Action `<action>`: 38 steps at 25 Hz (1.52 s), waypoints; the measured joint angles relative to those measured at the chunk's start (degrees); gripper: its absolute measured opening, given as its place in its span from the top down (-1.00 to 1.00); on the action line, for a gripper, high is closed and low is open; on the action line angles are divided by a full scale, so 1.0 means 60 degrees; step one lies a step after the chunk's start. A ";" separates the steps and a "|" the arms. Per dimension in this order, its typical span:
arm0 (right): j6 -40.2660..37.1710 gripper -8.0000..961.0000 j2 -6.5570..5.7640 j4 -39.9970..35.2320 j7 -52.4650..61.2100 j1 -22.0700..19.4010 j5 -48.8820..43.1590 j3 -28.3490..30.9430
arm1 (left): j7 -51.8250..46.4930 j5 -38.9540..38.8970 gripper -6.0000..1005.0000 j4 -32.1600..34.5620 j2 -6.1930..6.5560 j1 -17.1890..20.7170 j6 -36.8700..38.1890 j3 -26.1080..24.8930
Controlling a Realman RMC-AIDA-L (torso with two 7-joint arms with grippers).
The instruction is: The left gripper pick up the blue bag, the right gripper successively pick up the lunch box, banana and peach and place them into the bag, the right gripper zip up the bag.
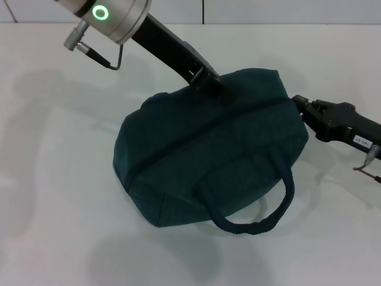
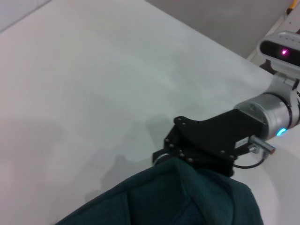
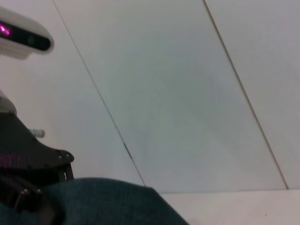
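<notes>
black hands (image 1: 205, 80), silver ringed wrists

You have a plain white table (image 1: 53, 179) before you. Only the blue bag (image 1: 208, 155) rests on it, near the middle, zipped shut.

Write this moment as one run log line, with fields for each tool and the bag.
left tool: at far top edge of blue bag | right tool: at bag's right end | bag: top looks closed | table: white
</notes>
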 joint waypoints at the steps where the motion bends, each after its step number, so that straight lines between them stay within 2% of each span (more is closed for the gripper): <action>1: -0.0060 0.83 -0.0014 0.0000 -0.0005 -0.0021 0.0033 0.0028 | 0.0008 -0.0029 0.86 0.0065 -0.0004 0.0036 -0.0023 0.0001; 5: -0.0021 0.83 -0.0027 0.0103 -0.0048 -0.0108 0.0082 0.0400 | 0.0121 -0.0148 0.70 0.0492 -0.0029 0.0257 -0.0207 -0.0001; 8: 0.0018 0.83 -0.0031 0.0333 -0.0085 -0.0136 0.0074 0.0881 | 0.0421 -0.0442 0.52 0.1175 -0.0045 0.0677 -0.0522 -0.0003; 11: 0.0021 0.56 -0.0045 0.0386 -0.0201 -0.0272 0.0051 0.1301 | 0.0631 -0.0639 0.34 0.2045 -0.0070 0.1226 -0.1028 -0.0004; 12: -0.0002 0.47 -0.0051 0.0387 -0.0278 -0.0343 0.0062 0.1465 | 0.0631 -0.0639 0.26 0.2045 -0.0070 0.1226 -0.1028 -0.0004; 13: -0.0093 0.38 -0.0053 0.0387 -0.0355 -0.0436 0.0069 0.1678 | 0.0914 -0.1016 0.18 0.2703 -0.0114 0.1759 -0.1616 -0.0014; 16: -0.0493 0.25 -0.0067 0.0355 -0.0452 -0.0611 0.0072 0.2203 | 0.1627 -0.2129 -0.06 0.3451 -0.0201 0.2747 -0.2320 -0.0029; 19: -0.1302 0.12 -0.0144 0.0318 -0.0542 -0.0697 0.0031 0.2539 | 0.2053 -0.3428 -0.09 0.3576 -0.0165 0.3438 -0.2407 -0.0264; 24: -0.2890 -0.09 -0.0456 0.0096 -0.0679 -0.0744 0.0039 0.2588 | 0.2927 -0.5917 -0.12 0.3142 -0.0084 0.4673 -0.1526 -0.0493; 27: -0.3717 -0.59 -0.0725 -0.0231 -0.0573 -0.0662 -0.0094 0.2540 | 0.3624 -0.7122 -0.14 0.2795 -0.0042 0.5373 -0.0794 -0.0532; 28: -0.4113 -0.61 -0.0872 -0.0551 -0.0305 -0.0615 -0.0297 0.2530 | 0.3962 -0.7587 -0.15 0.2560 -0.0025 0.5698 -0.0384 -0.0605; 33: -0.4672 -0.70 -0.1233 -0.2003 0.1259 -0.0414 -0.1389 0.2540 | 0.5366 -0.8230 -0.19 0.1150 -0.0020 0.6575 0.1011 -0.1268; 35: -0.4756 -0.70 -0.1334 -0.2562 0.2019 -0.0222 -0.2027 0.2547 | 0.6241 -0.8142 -0.20 0.0307 -0.0012 0.6839 0.1361 -0.1370; 38: -0.4951 -0.70 -0.1372 -0.2907 0.2632 0.0250 -0.2998 0.2541 | 0.7712 -0.7840 -0.42 -0.0993 0.0033 0.7054 0.1630 -0.1382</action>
